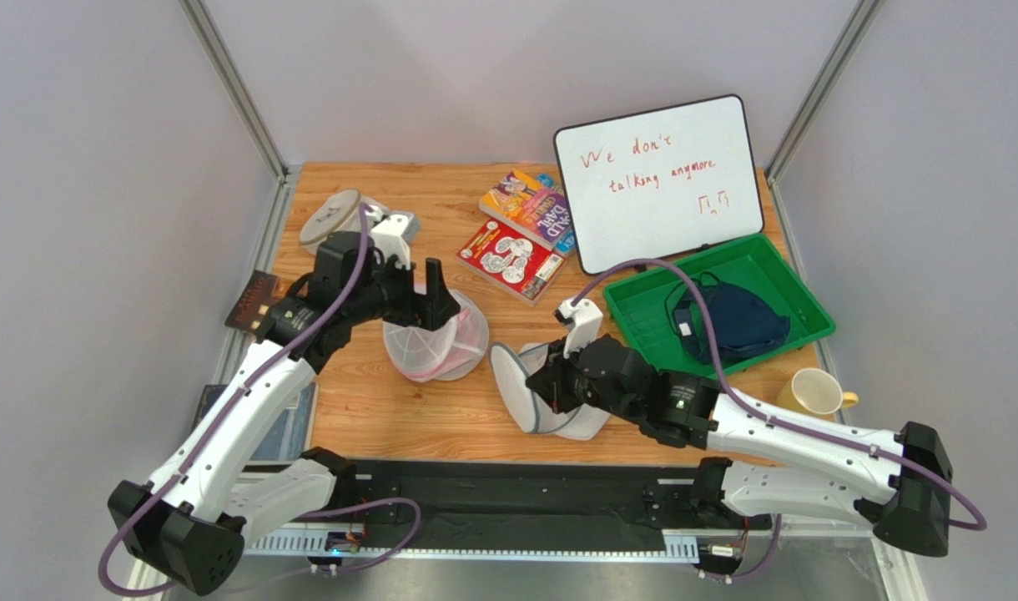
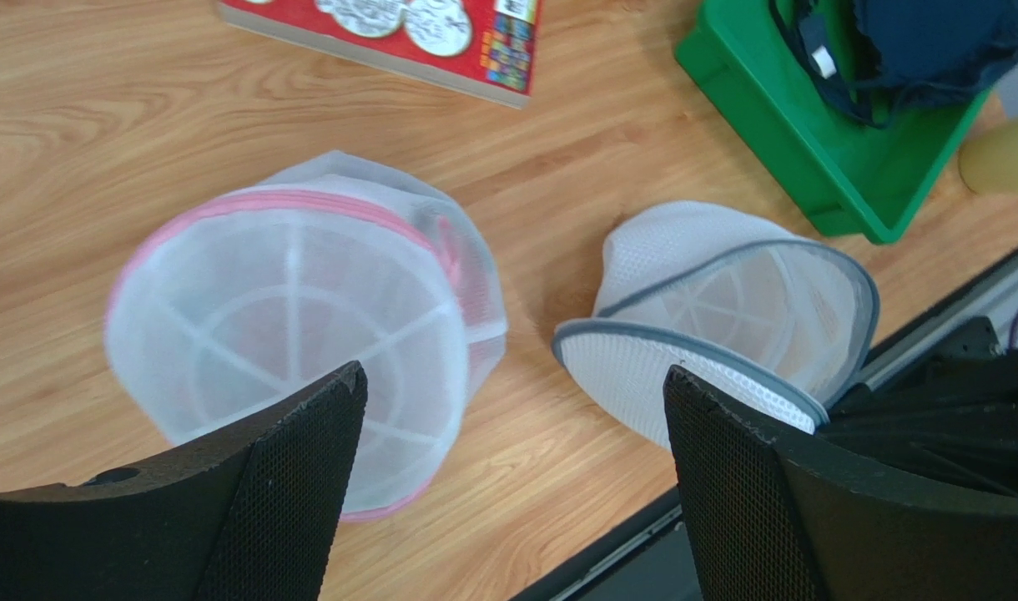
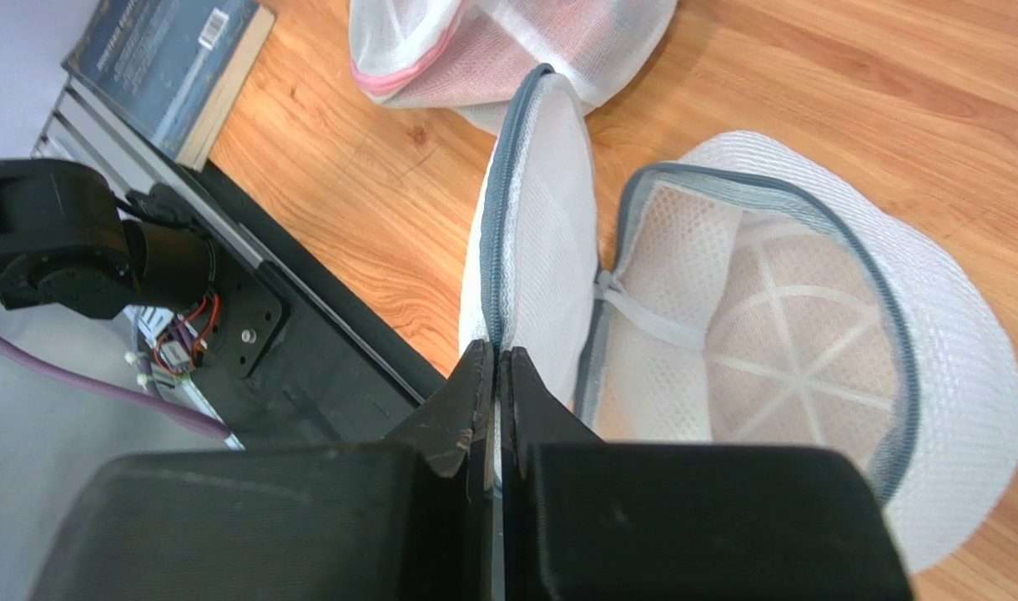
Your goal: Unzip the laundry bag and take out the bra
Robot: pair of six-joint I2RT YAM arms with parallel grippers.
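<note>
A work cell closed in by plain pale grey walls [image 1: 514, 63] at the back and on both sides. Two slim silver metal posts, one on the left [image 1: 232, 85] and one on the right [image 1: 818, 88], slant up from the far corners of a table [image 1: 389, 426]. The tabletop is light wood grain, warm honey in colour. A black strip [image 1: 527, 482] runs along its near edge, with a silver metal rail [image 1: 288, 541] just below. The light is soft and even, casting only faint shadows.
</note>
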